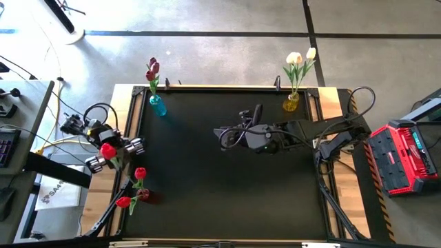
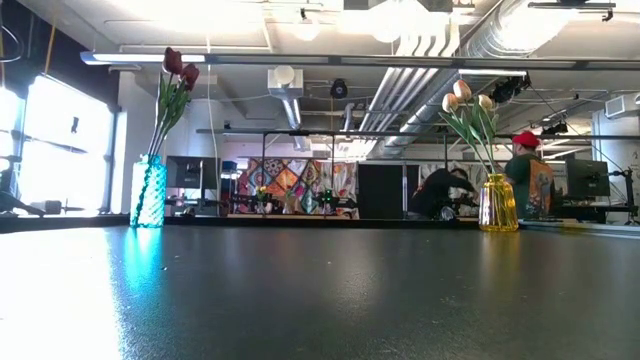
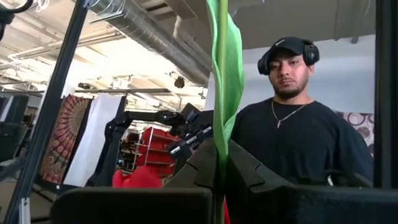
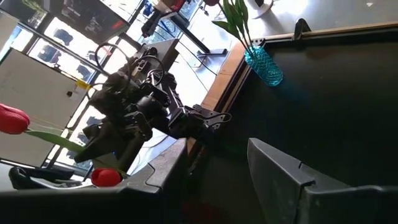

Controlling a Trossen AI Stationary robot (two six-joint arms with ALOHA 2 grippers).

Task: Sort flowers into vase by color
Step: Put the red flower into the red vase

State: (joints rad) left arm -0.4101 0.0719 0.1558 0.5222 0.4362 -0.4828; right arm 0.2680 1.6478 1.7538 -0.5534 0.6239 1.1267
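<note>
My left gripper is raised over the table's left edge, shut on a red flower. Its green stem and leaf rise past the fingers. A red vase near the front left holds two red flowers. The blue vase at the far left holds dark pink flowers. The yellow vase at the far right holds cream flowers. My right gripper hangs open above the table's middle, with nothing between its fingers. My left gripper pinches the flower's green stem and leaf between its two shut fingers. The fingers slant upward and the stem runs on beyond them. The flower is lifted clear of the table. The fingers hide how far down the stem the hold is.
The black tabletop has a raised black rim. A red toolbox stands off the right edge. A person with headphones shows in the left wrist view. In the low view both far vases stand upright.
</note>
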